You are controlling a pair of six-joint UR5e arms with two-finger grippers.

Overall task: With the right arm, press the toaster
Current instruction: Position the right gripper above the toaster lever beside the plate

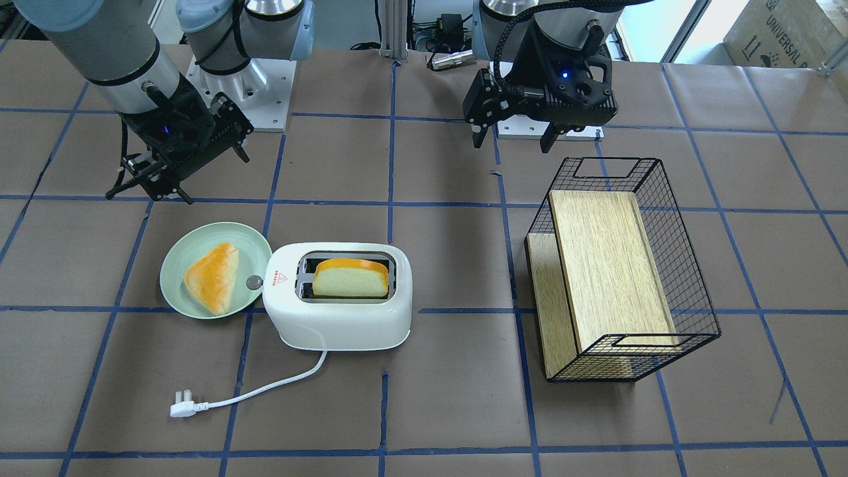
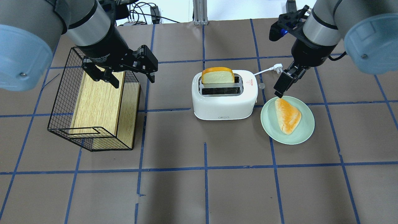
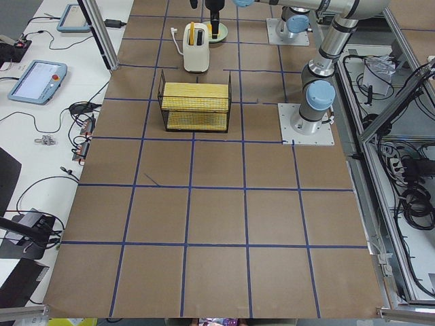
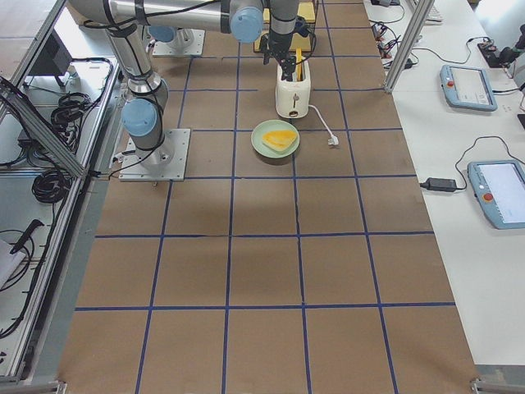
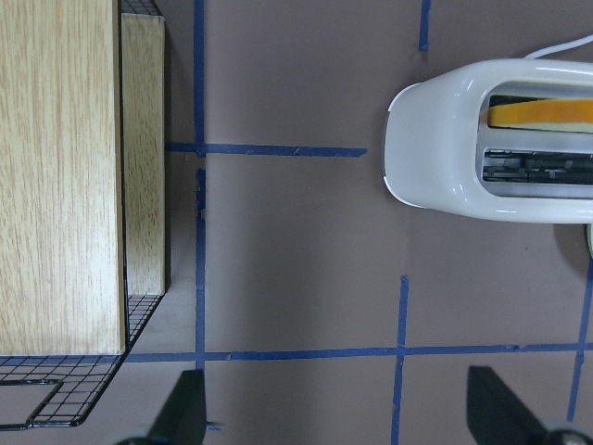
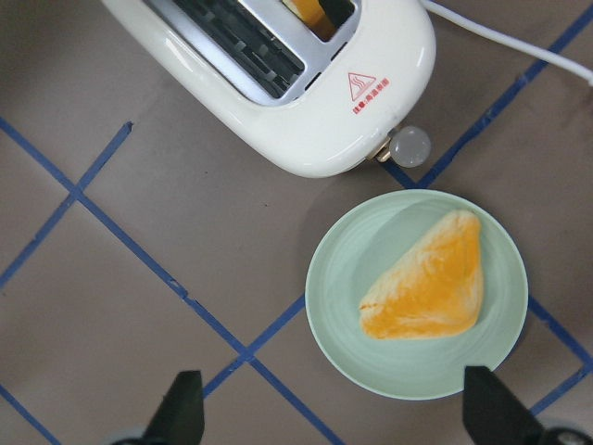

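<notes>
Brown table (image 2: 199, 193) gridded with blue tape (image 2: 205, 168). A cardboard box (image 1: 785, 30) behind it reads "UNIVERSAL". The toaster (image 6: 306, 120), bearing a red triangle sticker (image 6: 361, 83), sits just beyond the right gripper (image 6: 334, 422), whose jaws are spread wide and empty. The left gripper (image 5: 338, 422) is likewise.

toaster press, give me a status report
Both open: right gripper hovering by the plate, left gripper near the basket. Toaster untouched, slice standing high. Plate hugs the knob end.

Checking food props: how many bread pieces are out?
2: one slice stands in the toaster's far slot; one triangular piece lies on the green plate. Other slot looks empty.
</notes>
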